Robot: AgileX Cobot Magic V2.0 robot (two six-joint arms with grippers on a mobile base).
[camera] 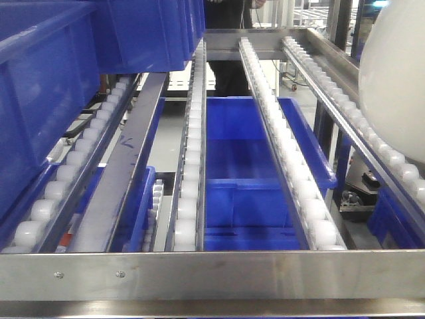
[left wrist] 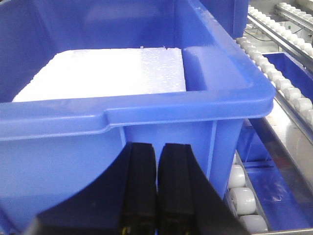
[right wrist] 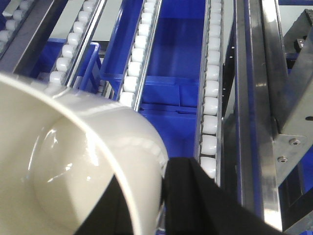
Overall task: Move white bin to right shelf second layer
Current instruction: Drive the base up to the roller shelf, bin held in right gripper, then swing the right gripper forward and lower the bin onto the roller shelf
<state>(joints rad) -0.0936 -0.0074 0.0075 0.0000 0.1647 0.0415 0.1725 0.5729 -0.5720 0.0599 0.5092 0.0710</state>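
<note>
The white bin [right wrist: 83,161] is glossy cream plastic and fills the lower left of the right wrist view, its mouth turned toward the camera. My right gripper [right wrist: 151,196] is shut on its wall, with one finger inside and one outside. In the front view the bin [camera: 395,73] hangs at the right edge over the right roller rail [camera: 372,143]; I cannot tell whether it touches the rail. The shelf level has sloping rails of white rollers [camera: 279,133] and a flat steel front bar [camera: 212,274]. My left gripper [left wrist: 157,149] is shut and empty, close in front of a blue crate [left wrist: 146,112].
Blue crates [camera: 60,73] sit on the left rails of the same level. The near one holds a white foam block [left wrist: 102,73]. Another blue crate [camera: 239,173] sits on the level below, seen between the rails. A steel frame post [right wrist: 274,98] runs along the right.
</note>
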